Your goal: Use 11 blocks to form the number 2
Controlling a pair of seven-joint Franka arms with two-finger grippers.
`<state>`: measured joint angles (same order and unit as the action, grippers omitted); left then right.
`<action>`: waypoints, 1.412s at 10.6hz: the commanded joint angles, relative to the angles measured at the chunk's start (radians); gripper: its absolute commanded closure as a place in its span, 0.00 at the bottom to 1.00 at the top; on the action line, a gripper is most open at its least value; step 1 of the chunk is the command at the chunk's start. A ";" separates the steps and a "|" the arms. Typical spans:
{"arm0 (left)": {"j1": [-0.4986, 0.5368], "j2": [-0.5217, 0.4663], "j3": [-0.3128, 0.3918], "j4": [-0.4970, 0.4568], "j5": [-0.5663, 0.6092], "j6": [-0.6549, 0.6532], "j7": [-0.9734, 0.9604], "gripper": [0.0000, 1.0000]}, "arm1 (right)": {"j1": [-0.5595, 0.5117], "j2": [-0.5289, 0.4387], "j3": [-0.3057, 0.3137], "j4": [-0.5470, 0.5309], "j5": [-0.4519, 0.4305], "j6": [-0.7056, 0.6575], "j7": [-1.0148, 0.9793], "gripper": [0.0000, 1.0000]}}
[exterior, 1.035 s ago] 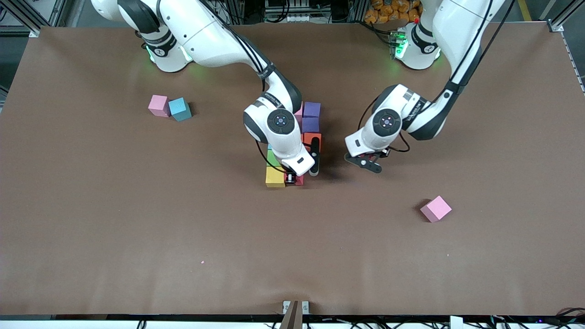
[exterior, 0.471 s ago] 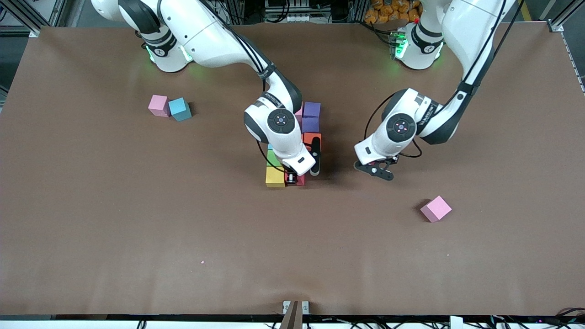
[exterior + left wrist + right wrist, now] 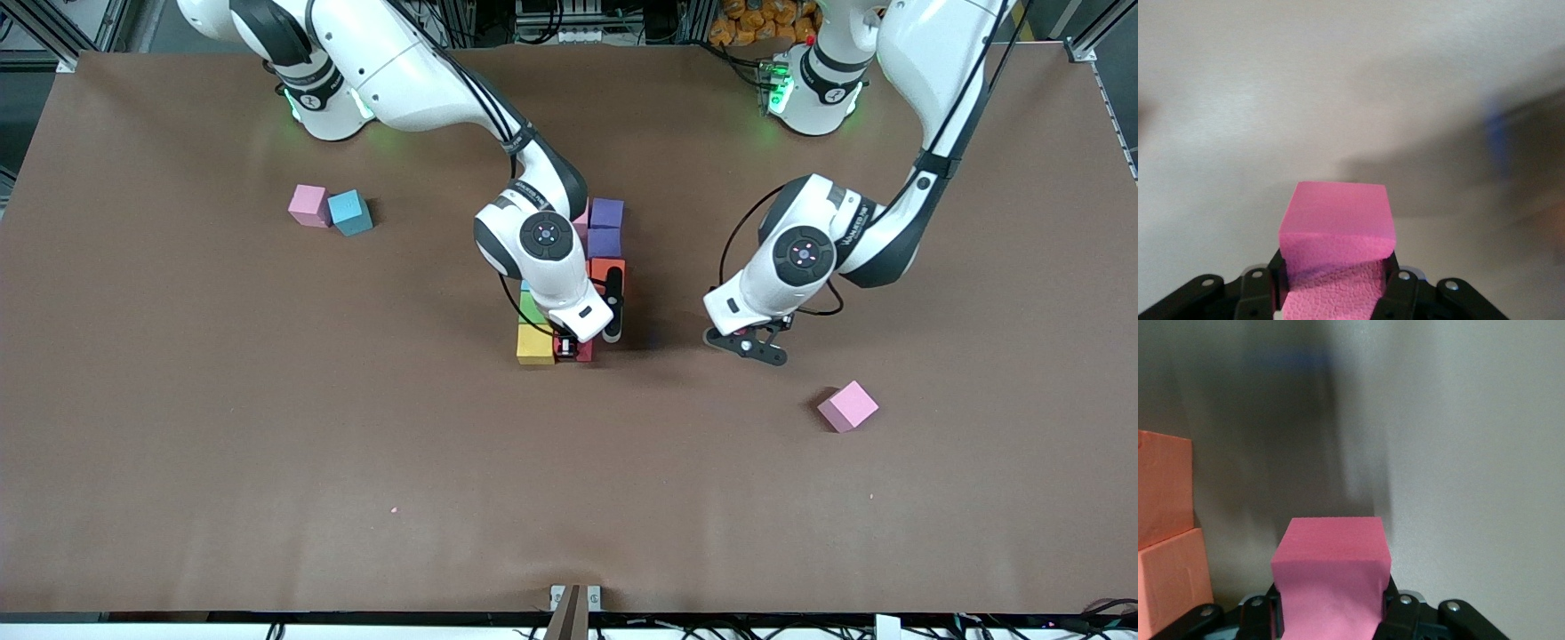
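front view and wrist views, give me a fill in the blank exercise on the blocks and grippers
1. In its wrist view, the left gripper is shut on a ____ block.
2. The blue block sits touching a ____ block.
3. The right gripper holds its block beside two ____ blocks in its wrist view.
4. A loose pink block lies toward the ____ arm's end of the table.

Missing words: pink; pink; orange; left
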<state>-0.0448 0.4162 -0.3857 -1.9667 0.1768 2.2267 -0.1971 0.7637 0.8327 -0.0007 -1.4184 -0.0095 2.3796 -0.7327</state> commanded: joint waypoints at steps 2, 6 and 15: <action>0.043 -0.013 -0.005 0.020 0.003 -0.022 -0.010 0.78 | -0.011 0.020 0.007 0.024 0.002 0.017 -0.002 0.54; 0.072 -0.004 -0.002 0.048 0.006 -0.022 -0.018 0.78 | -0.011 0.020 0.007 0.024 0.002 0.015 -0.002 0.52; 0.123 0.013 -0.002 0.104 0.013 -0.032 -0.021 0.79 | -0.006 0.013 0.005 0.019 0.005 0.015 0.003 0.11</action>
<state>0.0724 0.4252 -0.3824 -1.8821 0.1768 2.2235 -0.2054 0.7635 0.8361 -0.0005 -1.4184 -0.0095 2.3951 -0.7320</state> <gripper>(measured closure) 0.458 0.128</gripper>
